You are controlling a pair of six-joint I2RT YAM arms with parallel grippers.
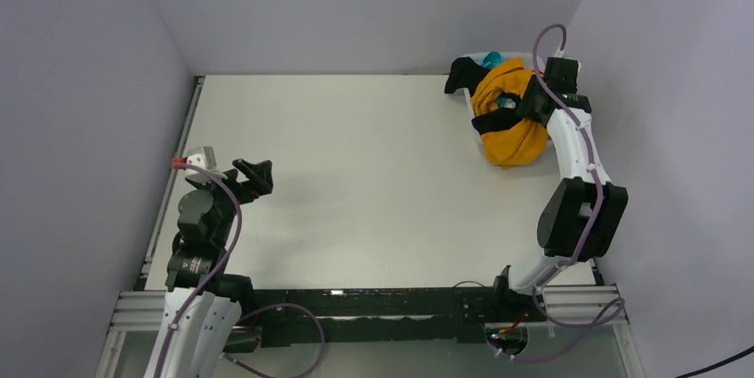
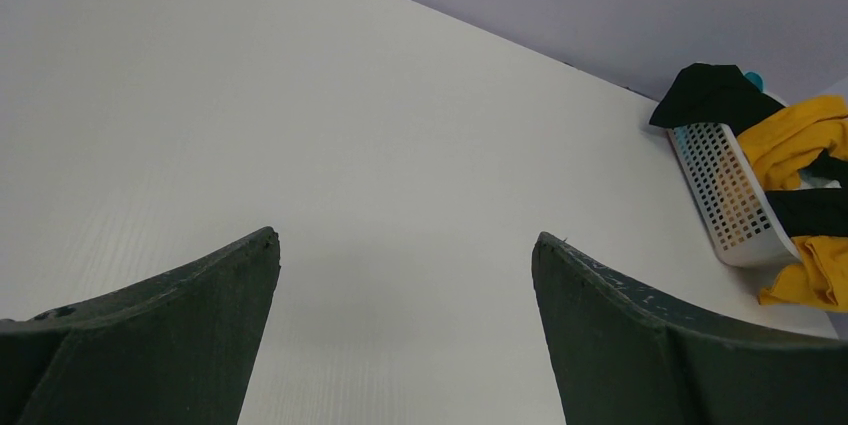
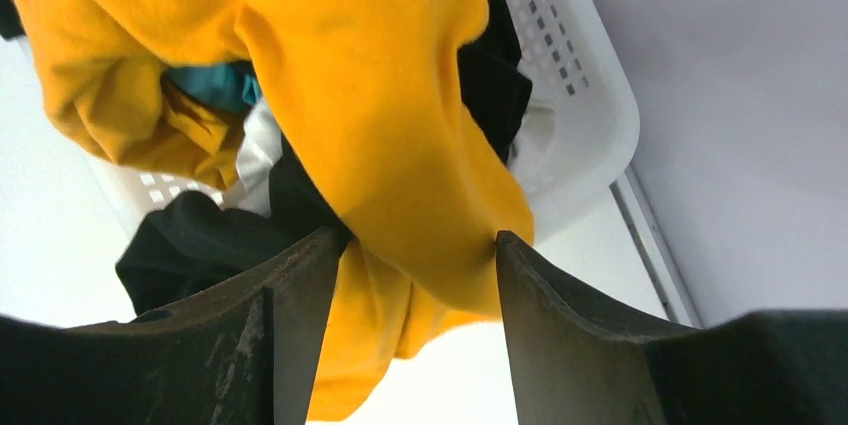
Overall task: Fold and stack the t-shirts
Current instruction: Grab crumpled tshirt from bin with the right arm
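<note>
Currently right gripper (image 3: 418,235) jaws part open over a thick fold of the mustard shirt (image 3: 380,75), not yet closed on it. Shirt is bunched, long axis running far-to-near. Its near end spills over the white basket (image 3: 590,95) rim, at the table's (image 2: 350,95) far-right corner. Black shirt (image 3: 190,240) and teal shirt (image 3: 215,85) sit under it. Left gripper (image 2: 405,237) jaws wide apart, over bare table, near left.

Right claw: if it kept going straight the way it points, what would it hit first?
The orange shirt, bunched in front of the right claw; probably the white basket behind that.
</note>
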